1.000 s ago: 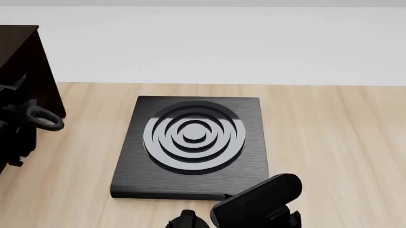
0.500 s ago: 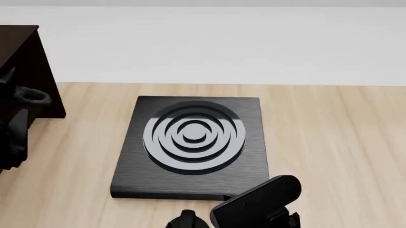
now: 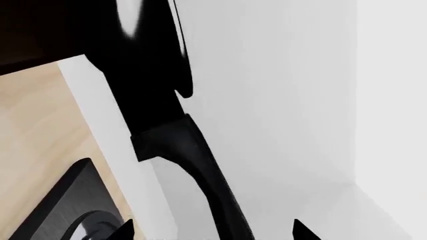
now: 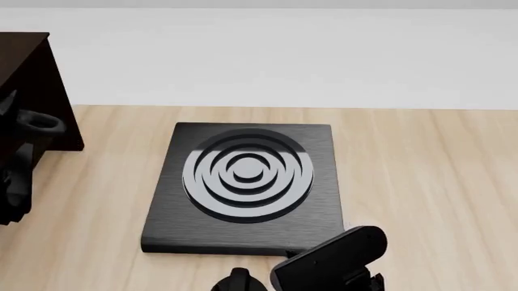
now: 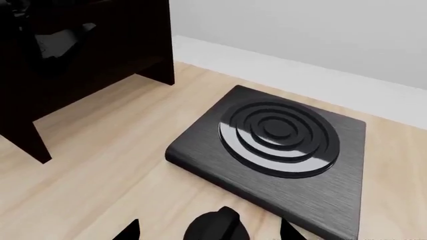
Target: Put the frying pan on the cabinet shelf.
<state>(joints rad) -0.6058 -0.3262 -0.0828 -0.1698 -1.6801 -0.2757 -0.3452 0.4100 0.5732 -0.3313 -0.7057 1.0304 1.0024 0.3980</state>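
The frying pan (image 3: 148,55) is black with a thin pale rim, and it rests on the dark cabinet shelf (image 3: 33,30). Its short black handle (image 3: 200,165) runs back between the tips of my left gripper (image 3: 213,231). The jaws stand wide apart, with pale wall showing on both sides of the handle. In the head view only the handle's looped end (image 4: 40,121) shows, beside the cabinet (image 4: 33,73), above my left arm (image 4: 16,176). My right gripper (image 5: 210,231) is open, low over the wooden floor near the burner plate.
A square black burner plate (image 4: 242,182) with concentric rings lies on the wooden floor in the middle. The tall dark cabinet (image 5: 100,50) stands to its left against a white wall. My right arm (image 4: 328,260) sits at the near edge, with a black rounded knob (image 4: 239,280) beside it.
The handle's looped end has moved up and left toward the cabinet, together with my left arm, and has hardly shifted over the last half second. The right arm is nearly unchanged.
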